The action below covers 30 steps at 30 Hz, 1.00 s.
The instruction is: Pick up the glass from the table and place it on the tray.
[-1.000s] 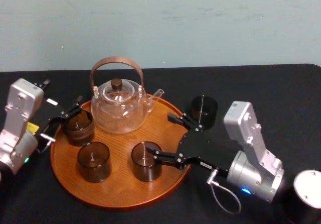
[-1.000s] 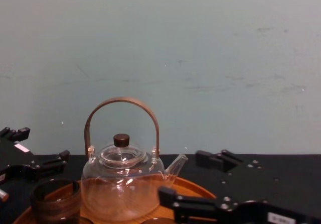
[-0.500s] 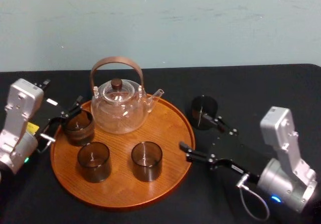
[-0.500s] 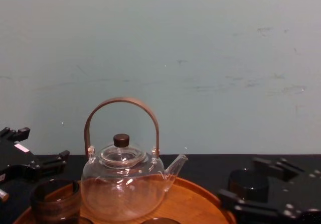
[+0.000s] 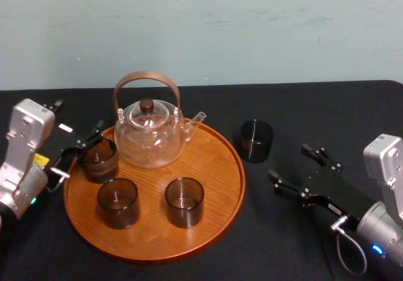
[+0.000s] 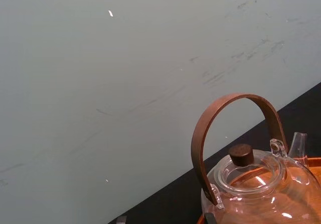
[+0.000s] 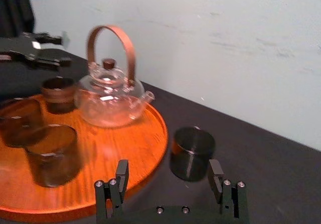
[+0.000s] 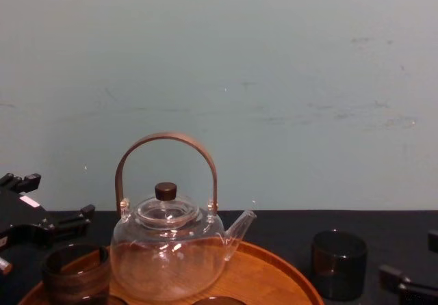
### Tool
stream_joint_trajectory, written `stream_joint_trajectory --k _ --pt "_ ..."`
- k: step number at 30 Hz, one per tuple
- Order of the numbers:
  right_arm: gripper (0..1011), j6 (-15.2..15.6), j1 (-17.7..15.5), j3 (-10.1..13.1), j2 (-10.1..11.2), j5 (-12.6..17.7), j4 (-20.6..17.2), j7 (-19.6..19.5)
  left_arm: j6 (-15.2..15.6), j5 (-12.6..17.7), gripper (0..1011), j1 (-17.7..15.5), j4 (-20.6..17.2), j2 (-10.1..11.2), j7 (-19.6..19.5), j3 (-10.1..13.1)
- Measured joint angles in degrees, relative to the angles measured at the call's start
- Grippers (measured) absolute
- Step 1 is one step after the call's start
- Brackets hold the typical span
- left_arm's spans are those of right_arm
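Note:
A dark glass [image 5: 256, 140] stands upright on the black table just right of the round wooden tray [image 5: 217, 167]; in the right wrist view this glass [image 7: 192, 152] sits ahead of and between the fingers, well clear of them. My right gripper [image 5: 288, 161] is open and empty, low over the table to the right of the glass. Three more dark glasses [image 5: 184, 201] stand on the tray. My left gripper [image 5: 80, 150] is open at the tray's left rim, beside the leftmost glass [image 5: 98, 159].
A glass teapot [image 5: 150, 133] with a curved brown handle stands at the back of the tray. Black cloth covers the table [image 5: 327, 111], with open room to the right and behind the lone glass. A pale wall rises behind.
My right gripper has pulled back from over the tray's right side to the table at the right, away from the glass it was next to. The left arm has not moved.

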Motion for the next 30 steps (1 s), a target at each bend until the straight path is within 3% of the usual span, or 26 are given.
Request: stream_joint_trajectory --k 10,30 --pt "1002 2.0 4.1 1.2 -2.3 1.4 6.3 1.4 0.0 0.0 1001 0.0 0.0 0.0 0.0 0.0" --pt "1002 1.7 16.1 -2.7 -5.9 1.5 20.7 5.2 0.0 0.0 1001 0.0 0.0 0.0 0.0 0.0"
